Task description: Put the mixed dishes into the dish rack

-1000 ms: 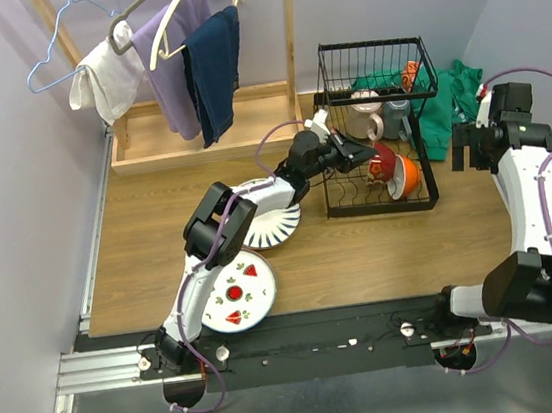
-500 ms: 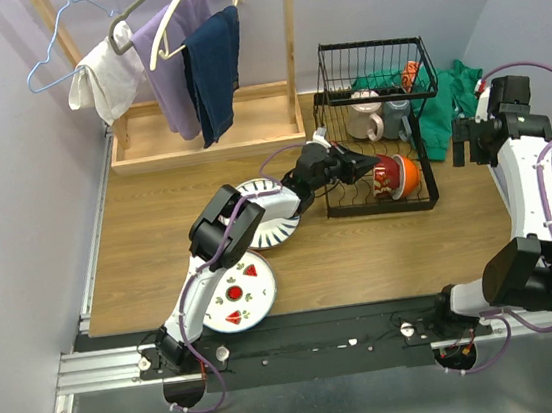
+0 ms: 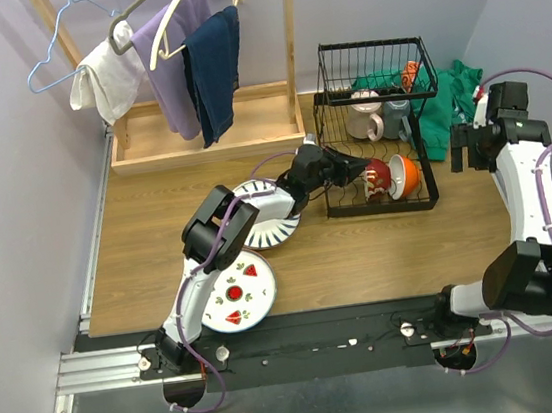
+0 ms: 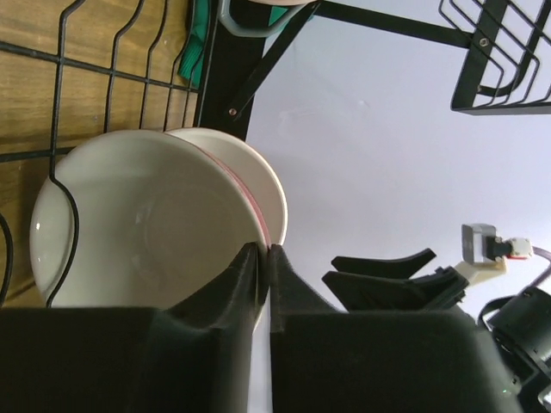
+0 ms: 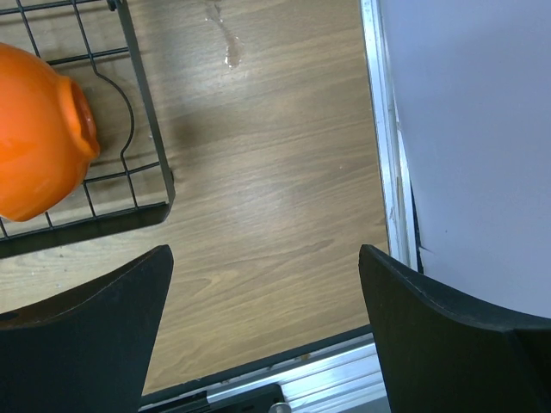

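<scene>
I had the left gripper reaching through the open side of the dish rack into its lower tier. In the left wrist view its fingers were clenched on the rim of the red bowl, pinching the white-lined lip between them. The bowl sat tipped on its side just beside the orange bowl, which already lay in the same tier. I could not tell whether the red bowl's weight was on the wires yet or only on the grip.

A mug stood further back inside the rack, so I judged the small pieces as loaded or nearly so.

The two plates were what was left. The blue-striped plate lay flat on the table, partly under my left arm. The fruit plate lay nearer the bases, and neither was in a slot.

The right gripper hung off the rack's far side with its fingers spread wide and nothing between them. Its own camera showed only bare wood and the rack's corner with the orange bowl below.

I put the job at a little past halfway.
</scene>
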